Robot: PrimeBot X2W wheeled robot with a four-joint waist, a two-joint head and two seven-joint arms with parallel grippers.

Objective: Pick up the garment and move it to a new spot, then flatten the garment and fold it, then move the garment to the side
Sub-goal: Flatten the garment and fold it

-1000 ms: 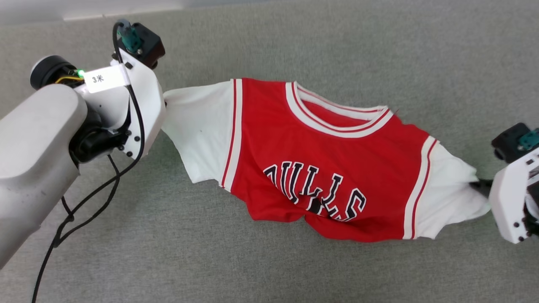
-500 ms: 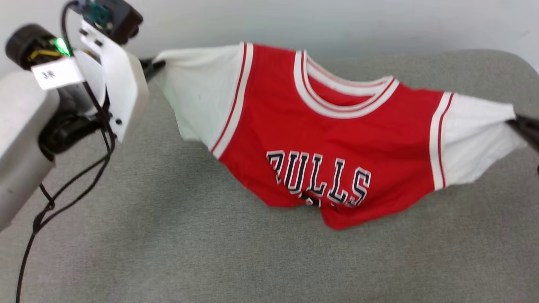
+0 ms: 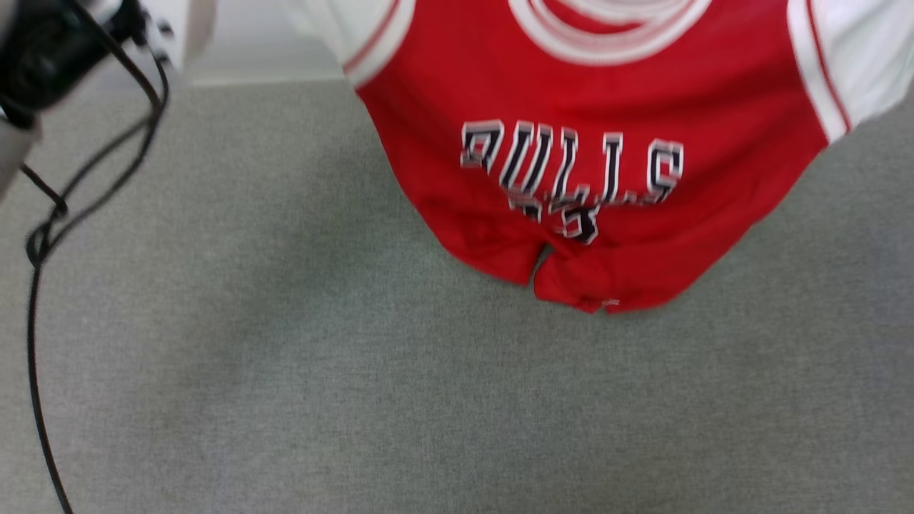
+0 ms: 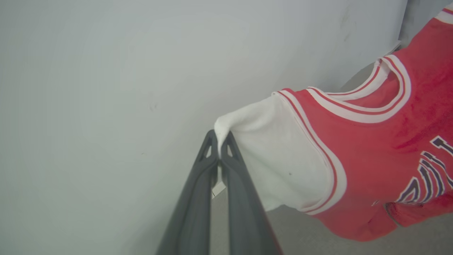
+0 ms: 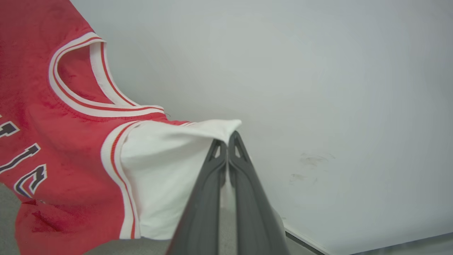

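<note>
The garment [image 3: 607, 86] hangs in the air, stretched between the two grippers above the far part of the grey counter [image 3: 357, 392]. The left gripper [image 4: 220, 136] is closed on the tip of the white sleeve [image 4: 276, 152] on the left, a small fold of cloth pinched between its fingertips. The right gripper [image 5: 226, 136] is closed the same way on the edge of the right sleeve [image 5: 166, 170]. Both sleeves are pulled out sideways and taut, with a pale wall [image 4: 106, 88] behind them.

In the head view the front of the garment faces the robot. The striped collar [image 3: 607, 21] is at the top edge of that view. The black, white-outlined letters [image 3: 571, 160] run across the chest, and a crumpled number [image 3: 578, 218] sits just below them. The lower hem [image 3: 571, 285] is bunched and creased; whether it touches the counter cannot be told.

At the far left of the head view, a blurred dark part of the left arm [image 3: 43, 43] shows, and a black cable [image 3: 32, 321] loops down from it along the left side over the counter.
</note>
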